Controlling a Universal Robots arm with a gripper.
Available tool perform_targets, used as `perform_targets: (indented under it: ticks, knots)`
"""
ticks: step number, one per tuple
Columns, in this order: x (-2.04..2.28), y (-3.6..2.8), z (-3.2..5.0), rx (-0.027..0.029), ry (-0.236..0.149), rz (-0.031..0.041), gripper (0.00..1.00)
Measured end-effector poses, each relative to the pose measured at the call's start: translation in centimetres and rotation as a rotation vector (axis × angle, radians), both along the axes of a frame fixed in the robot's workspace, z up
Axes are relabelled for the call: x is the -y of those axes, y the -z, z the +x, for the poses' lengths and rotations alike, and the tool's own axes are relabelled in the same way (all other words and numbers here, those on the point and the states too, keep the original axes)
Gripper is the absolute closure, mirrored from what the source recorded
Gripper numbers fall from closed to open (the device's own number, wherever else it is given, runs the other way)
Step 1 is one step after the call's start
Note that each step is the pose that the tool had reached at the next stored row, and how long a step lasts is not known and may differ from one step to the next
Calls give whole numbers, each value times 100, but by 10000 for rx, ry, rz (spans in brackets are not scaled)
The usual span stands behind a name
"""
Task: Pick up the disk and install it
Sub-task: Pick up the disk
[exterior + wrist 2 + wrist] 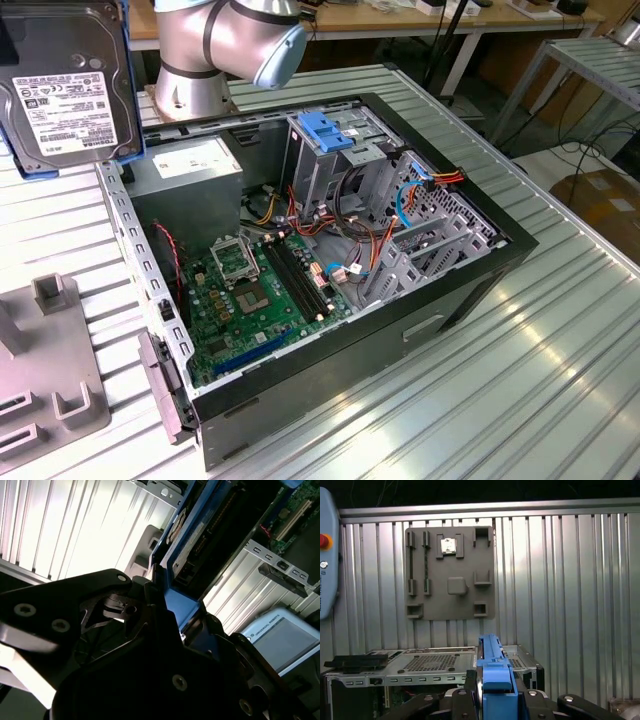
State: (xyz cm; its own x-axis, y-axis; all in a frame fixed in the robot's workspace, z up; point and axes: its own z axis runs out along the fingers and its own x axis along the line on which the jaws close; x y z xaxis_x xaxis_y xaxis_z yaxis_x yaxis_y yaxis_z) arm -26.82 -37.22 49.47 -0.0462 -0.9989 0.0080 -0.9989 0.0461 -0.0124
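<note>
The disk [65, 85], black with a white barcode label and a blue carrier frame, hangs in the air at the exterior view's upper left, above the table and apart from the open computer case [500, 240]. In the first wrist view the disk's blue edge [492, 672] stands upright between the black fingers of my gripper [492, 702]. The second wrist view shows the disk [200, 545] running away from my gripper [170, 625], which is shut on its blue frame. The case's metal drive cage [340, 165] carries a blue clip [325, 130] on top.
The grey power supply box [185, 165] and the green motherboard [260, 290] lie inside the case. A grey fixture plate [50, 370] rests on the ribbed metal table at the exterior view's left. The arm's base [225, 45] stands behind the case. A teach pendant [327, 555] lies nearby.
</note>
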Motion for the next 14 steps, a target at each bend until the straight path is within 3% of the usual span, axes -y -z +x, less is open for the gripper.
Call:
perform_targets:
  ticks: [14]
  knots:
    - [0,0,256,0,0,0,63]
